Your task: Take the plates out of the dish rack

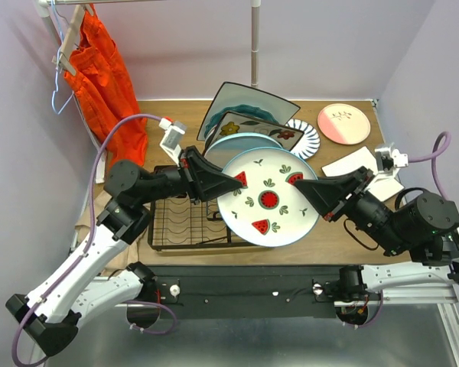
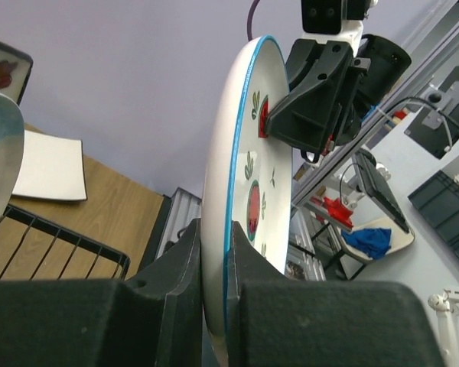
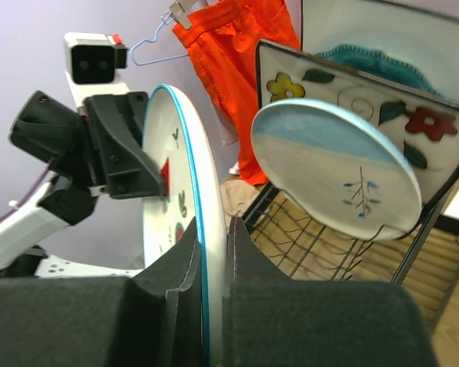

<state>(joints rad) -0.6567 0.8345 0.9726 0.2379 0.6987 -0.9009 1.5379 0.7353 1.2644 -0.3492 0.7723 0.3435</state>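
Showing a two-armed hold on one dish: the round white blue-rimmed ceramic plate with red watermelon print point(image 1: 269, 200) is tilted over the right end of the black wire dish rack point(image 1: 176, 225), with its printed face turned up toward the overhead camera. The left gripper point(image 1: 229, 183) has its jaws pinched narrow on the plate's left rim. The right gripper point(image 1: 306, 193) is clamped likewise on the opposite rim. Both wrist views show the rim seated edge-on between the black fingers. Whether the plate's lower edge touches the rack wires cannot be told from above, though it appears lifted clear. Behind it, in the rack's raised tier, a round pale-blue-and-cream plate point(image 1: 241, 144) stands on edge. Behind that stand a square black-rimmed plate with coloured flowers point(image 1: 252, 125) and a larger square plate with a dark teal centre point(image 1: 249, 103). On the wooden table point(image 1: 183, 107) to the right lie a round scalloped dark-striped plate point(image 1: 306, 139), a round cream-and-pink plate point(image 1: 344, 124) and a square plain white plate point(image 1: 350, 162). An orange garment point(image 1: 103, 76) hangs on a hanger at far left.
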